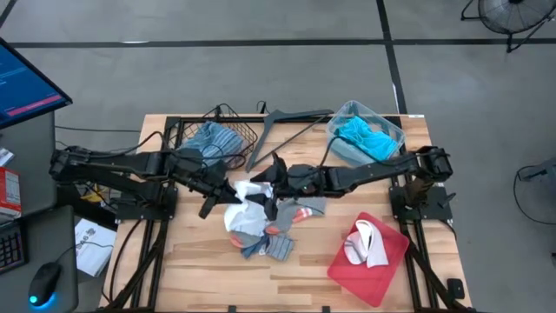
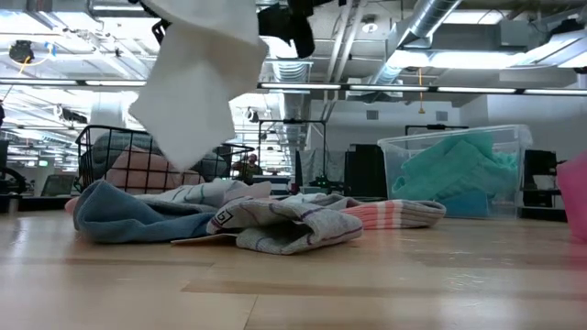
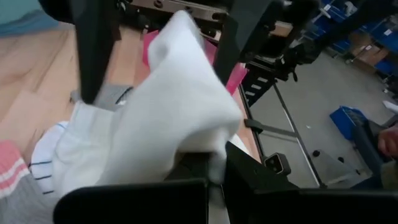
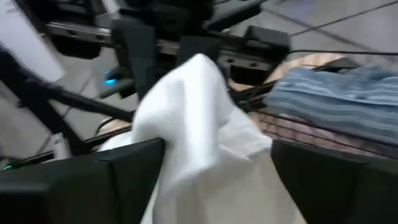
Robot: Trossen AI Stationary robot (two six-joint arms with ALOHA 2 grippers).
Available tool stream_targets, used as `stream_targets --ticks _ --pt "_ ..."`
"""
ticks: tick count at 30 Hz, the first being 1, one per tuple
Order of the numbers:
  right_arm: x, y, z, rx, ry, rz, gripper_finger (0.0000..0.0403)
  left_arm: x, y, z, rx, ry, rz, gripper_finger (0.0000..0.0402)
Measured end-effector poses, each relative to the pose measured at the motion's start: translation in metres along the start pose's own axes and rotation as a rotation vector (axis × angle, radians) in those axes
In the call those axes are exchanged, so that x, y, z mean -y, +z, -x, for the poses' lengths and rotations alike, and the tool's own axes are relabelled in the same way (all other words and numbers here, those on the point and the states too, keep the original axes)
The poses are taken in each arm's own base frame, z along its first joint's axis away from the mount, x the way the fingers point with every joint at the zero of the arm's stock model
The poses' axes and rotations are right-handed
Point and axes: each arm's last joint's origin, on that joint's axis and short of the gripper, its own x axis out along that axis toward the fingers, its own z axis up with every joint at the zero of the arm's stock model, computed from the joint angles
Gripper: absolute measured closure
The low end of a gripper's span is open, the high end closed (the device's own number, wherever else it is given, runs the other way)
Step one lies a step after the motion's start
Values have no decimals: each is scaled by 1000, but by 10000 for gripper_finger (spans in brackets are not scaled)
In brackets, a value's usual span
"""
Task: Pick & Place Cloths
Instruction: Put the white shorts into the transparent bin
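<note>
Overhead: left gripper (image 1: 228, 189) clenched on a white cloth (image 1: 246, 196) above mid-counter; right gripper (image 1: 271, 180) facing it, jaws spread wide either side of the same cloth, no grip evident. Sorted so far, by the look of it: striped cloth in the wire basket (image 1: 228, 132), turquoise cloths in the clear bin (image 1: 369, 132), a white piece on the red tray (image 1: 372, 252). Left to do: a loose heap of cloths (image 1: 265, 233) on the wooden counter (image 1: 191, 261).

Low view: white cloth (image 2: 197, 78) hanging clear above the heap (image 2: 257, 218); open workshop behind, ceiling ducts and strip lights.

Left wrist: white cloth (image 3: 168, 118) pinched at the jaws, concrete floor beyond the counter edge.

Right wrist: white cloth (image 4: 199, 124) between parted fingers (image 4: 112, 180); striped cloth (image 4: 342, 99) behind.
</note>
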Motion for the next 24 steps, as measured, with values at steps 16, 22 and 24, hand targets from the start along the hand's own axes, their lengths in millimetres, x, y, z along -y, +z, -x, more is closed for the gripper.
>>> stream_targets --ticks 16,22,24 --pt "-4 33 20 -102 -138 17 396 -3 -1 1 10 131 -92 345" --pt "4 77 82 -151 -477 53 399 -4 -4 1 -11 159 -75 278" --pt "11 85 107 -173 -625 50 400 -5 -5 0 -13 170 -64 261"
